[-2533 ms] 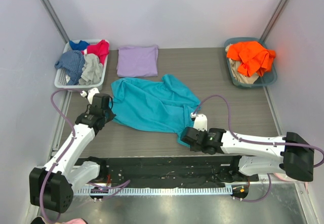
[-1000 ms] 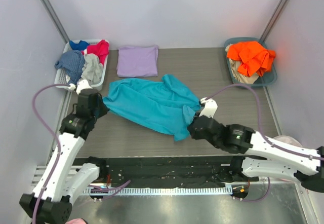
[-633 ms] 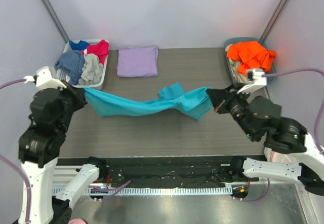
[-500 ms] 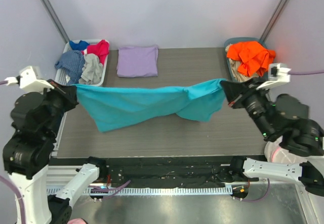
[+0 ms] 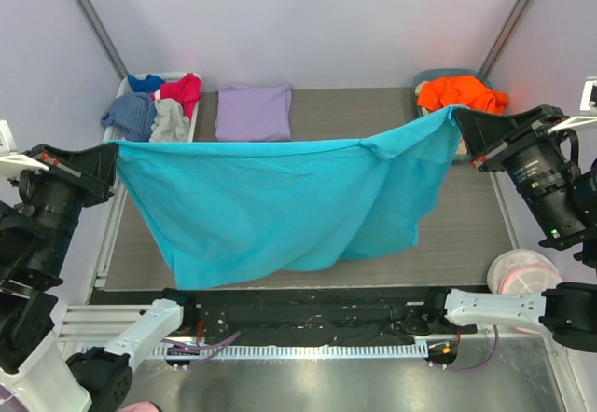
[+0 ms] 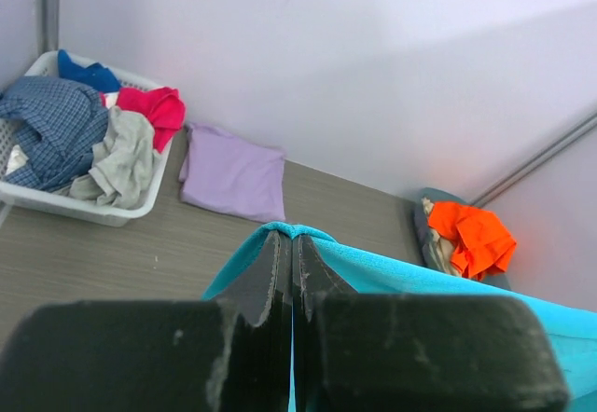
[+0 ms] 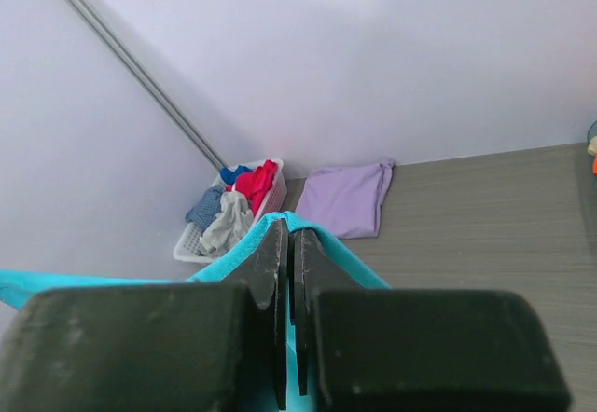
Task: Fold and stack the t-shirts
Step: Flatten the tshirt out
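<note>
Teal t-shirt now raised, taut between left end effector and right end effector, both clamped on it.

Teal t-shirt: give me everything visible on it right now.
The teal-turquoise cloth t-shirt is lifted off the table and spread like a banner between both arms. The left gripper is shut on one top corner and the right gripper on the other, which sits higher in the overhead view. The top edge runs fairly taut. Below it the thin, soft fabric hangs in loose folds, lowest near the left. The colour is plain and no label shows. Whether the bottom edge brushes the table cannot be told.
</note>
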`<action>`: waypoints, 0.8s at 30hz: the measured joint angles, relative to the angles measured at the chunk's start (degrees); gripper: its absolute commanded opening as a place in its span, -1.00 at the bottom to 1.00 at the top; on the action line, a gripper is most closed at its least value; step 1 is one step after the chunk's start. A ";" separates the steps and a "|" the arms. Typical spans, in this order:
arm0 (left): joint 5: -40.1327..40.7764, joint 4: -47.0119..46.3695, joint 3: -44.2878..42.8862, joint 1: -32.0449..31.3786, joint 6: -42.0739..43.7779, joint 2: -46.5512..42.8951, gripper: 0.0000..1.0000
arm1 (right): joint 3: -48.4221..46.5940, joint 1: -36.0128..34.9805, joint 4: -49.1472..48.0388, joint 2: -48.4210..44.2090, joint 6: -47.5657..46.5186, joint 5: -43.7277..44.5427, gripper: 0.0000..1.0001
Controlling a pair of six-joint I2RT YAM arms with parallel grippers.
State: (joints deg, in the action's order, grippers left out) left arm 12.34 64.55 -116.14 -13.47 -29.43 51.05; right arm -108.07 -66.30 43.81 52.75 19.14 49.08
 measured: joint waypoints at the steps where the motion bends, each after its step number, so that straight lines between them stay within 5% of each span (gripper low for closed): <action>1: -0.42 -0.09 -0.37 0.00 0.07 0.07 -1.00 | -0.76 0.00 0.52 0.76 -0.26 0.02 -0.98; 6: -1.92 -2.54 1.75 0.00 0.68 0.20 -1.00 | -1.49 0.00 1.27 3.96 -2.43 2.82 -0.99; 10: -4.13 -9.44 11.67 0.00 1.18 1.36 -1.00 | 0.48 -0.02 0.24 5.81 -5.33 8.35 -0.99; 16: -8.17 -17.44 19.28 0.00 1.20 15.58 -0.99 | 0.00 2.60 -3.04 12.09 -11.32 12.13 -0.99; 24: -10.25 -18.56 17.40 0.00 3.21 23.34 -1.00 | -5.44 29.27 -3.06 27.06 -10.21 -12.00 -0.99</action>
State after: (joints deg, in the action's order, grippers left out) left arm 2.09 46.00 -98.74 -13.47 -26.22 74.39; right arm -113.51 -37.04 40.75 79.81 8.93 37.08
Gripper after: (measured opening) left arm 0.012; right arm 0.036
